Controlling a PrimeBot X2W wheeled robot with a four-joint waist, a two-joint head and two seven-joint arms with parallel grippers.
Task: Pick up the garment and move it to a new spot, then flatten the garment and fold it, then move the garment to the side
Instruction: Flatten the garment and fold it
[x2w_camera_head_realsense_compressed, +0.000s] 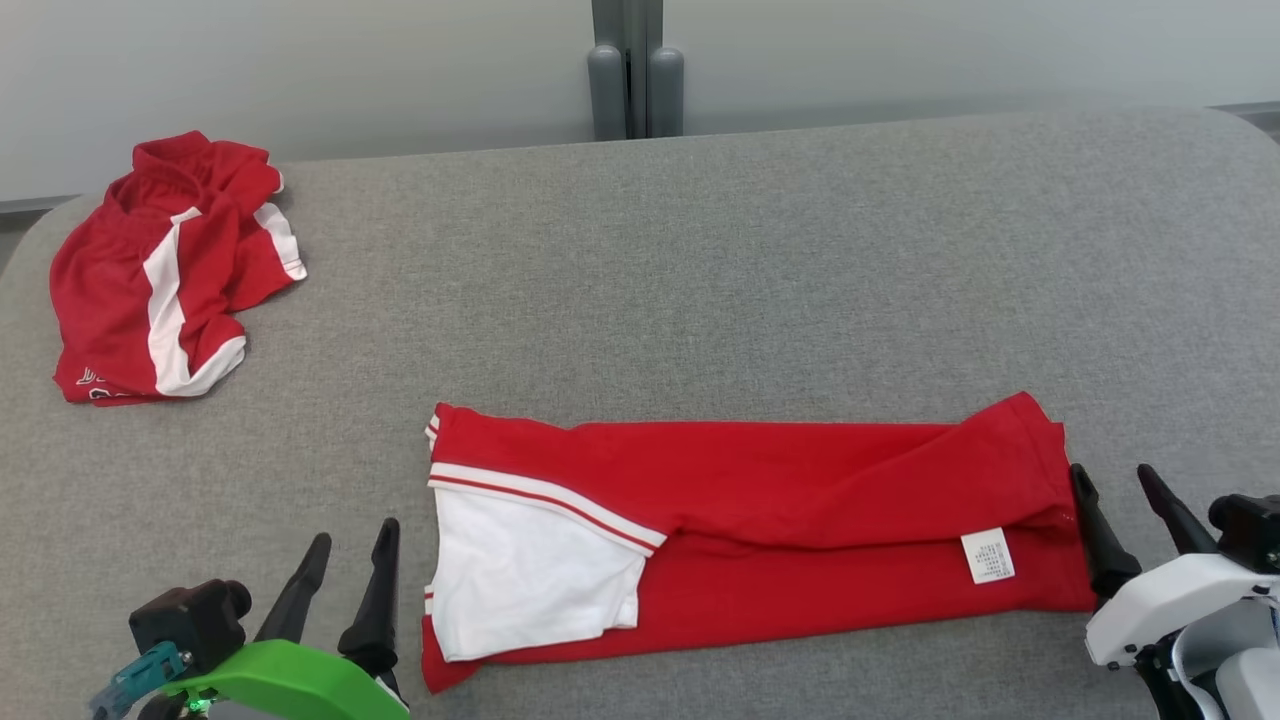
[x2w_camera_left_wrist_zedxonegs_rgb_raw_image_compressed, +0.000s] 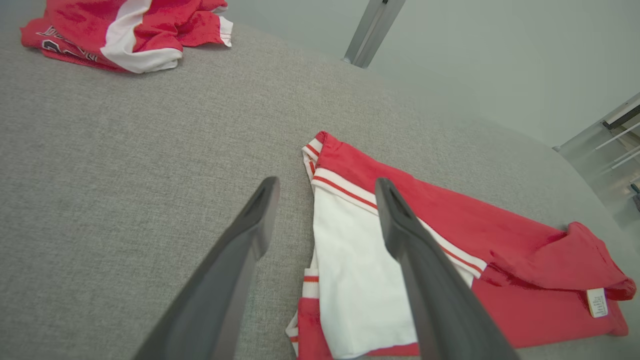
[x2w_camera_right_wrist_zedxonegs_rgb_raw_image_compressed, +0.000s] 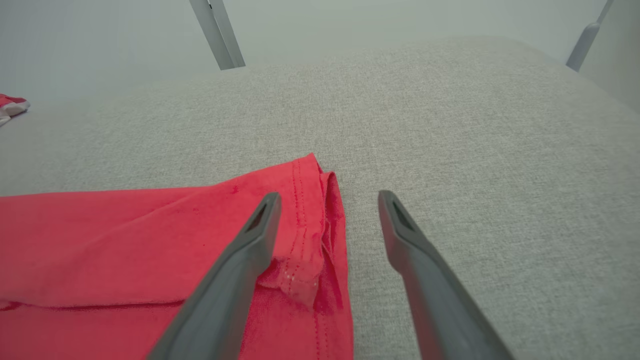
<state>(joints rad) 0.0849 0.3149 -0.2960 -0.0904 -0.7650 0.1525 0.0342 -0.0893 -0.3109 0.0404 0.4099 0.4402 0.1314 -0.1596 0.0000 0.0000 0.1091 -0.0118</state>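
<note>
Lighting is even, diffuse and moderately bright in all three views, with no glare and only thin, soft shadows under the folds of the red garment (x2w_camera_head_realsense_compressed: 760, 480) and along its edge on the grey table (x2w_camera_head_realsense_compressed: 700, 260). The head view is sharp throughout. Both wrist views bend straight lines toward their edges, the dark fingers (x2w_camera_left_wrist_zedxonegs_rgb_raw_image_compressed: 225, 280) close to the lens are slightly soft, and the far background is hazy and low in contrast.

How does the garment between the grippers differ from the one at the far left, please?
The near garment lies folded in a long flat band; the far garment sits bunched up. The near one shows a white label, the far one dark lettering. Both are red and white.
</note>
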